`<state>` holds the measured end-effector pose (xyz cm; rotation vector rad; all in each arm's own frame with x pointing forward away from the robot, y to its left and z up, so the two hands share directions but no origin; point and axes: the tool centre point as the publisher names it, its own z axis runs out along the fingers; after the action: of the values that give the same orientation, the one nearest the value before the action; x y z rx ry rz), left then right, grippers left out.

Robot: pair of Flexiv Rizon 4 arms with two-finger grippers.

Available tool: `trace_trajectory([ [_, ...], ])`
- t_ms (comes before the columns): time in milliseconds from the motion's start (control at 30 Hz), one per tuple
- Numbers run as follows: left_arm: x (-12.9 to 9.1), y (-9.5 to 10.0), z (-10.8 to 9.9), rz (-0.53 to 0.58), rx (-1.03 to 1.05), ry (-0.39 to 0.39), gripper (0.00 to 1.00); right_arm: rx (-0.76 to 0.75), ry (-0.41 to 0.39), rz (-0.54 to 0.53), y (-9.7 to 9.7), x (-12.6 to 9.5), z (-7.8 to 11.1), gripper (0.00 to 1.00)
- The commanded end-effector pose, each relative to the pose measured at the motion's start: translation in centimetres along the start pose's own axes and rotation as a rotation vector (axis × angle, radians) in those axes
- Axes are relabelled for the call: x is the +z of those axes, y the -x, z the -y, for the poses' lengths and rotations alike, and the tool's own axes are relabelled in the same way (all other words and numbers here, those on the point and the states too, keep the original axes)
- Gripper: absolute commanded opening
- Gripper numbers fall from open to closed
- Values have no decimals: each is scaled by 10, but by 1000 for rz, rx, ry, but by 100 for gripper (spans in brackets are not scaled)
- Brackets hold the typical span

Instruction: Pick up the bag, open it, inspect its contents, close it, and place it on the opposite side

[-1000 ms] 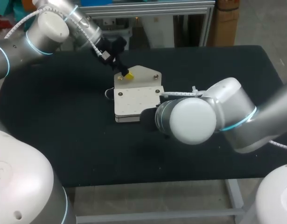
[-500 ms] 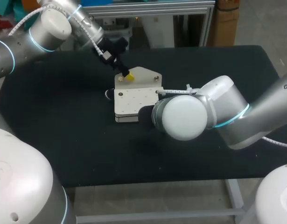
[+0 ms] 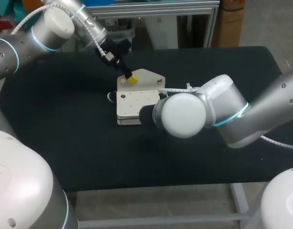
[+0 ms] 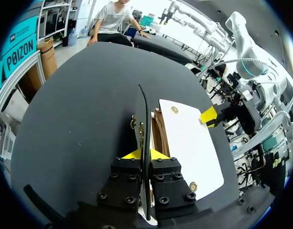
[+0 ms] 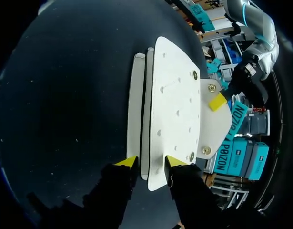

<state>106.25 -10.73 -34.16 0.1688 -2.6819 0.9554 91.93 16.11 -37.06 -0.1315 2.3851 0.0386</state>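
White bag (image 3: 136,102): lying flat near the middle of the black desk (image 3: 65,119), its flap (image 3: 145,76) pointing toward the far edge and brown lining (image 4: 159,133) showing at the mouth.
Step in hand: opening, as I judge it; the bag is not being lifted, and the mouth is only just parting.
Left hand (image 3: 131,78): gripping a thin edge of the bag at the flap's corner, its fingers (image 4: 132,155) closing tight on either face of it.
Left arm: coming in from the far left corner, its wrist angling down onto the flap end.
Right hand (image 5: 152,162): standing open, its fingers (image 5: 128,162) straddling the bag's opposite end, one beside the back panel and one beside the front; no squeeze is showing.
Right arm: reaching in low from the right, its wrist hiding the hand in the head view.
Next move: probably calling for the right hand to be pinching the body firmly while the left is holding the open flap still, exposing the inside for inspection.
Risk: the light bag may be sliding if only one end is being held.
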Motion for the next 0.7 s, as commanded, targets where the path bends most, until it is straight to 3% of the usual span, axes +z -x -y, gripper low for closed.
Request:
trace_trajectory([
  [33, 2, 5, 0, -14, 1, 5, 0, 5, 2, 2, 2, 6, -1, 36],
  [467, 6, 7, -2, -37, 14, 18, 0, 24, 21, -1, 7, 17, -3, 35],
  [600, 6, 7, -2, -40, 16, 18, 0, 30, 30, -7, 8, 20, -3, 30],
  [700, 6, 7, -3, -44, 19, 19, 0, 37, 34, -7, 9, 20, -3, 20],
])
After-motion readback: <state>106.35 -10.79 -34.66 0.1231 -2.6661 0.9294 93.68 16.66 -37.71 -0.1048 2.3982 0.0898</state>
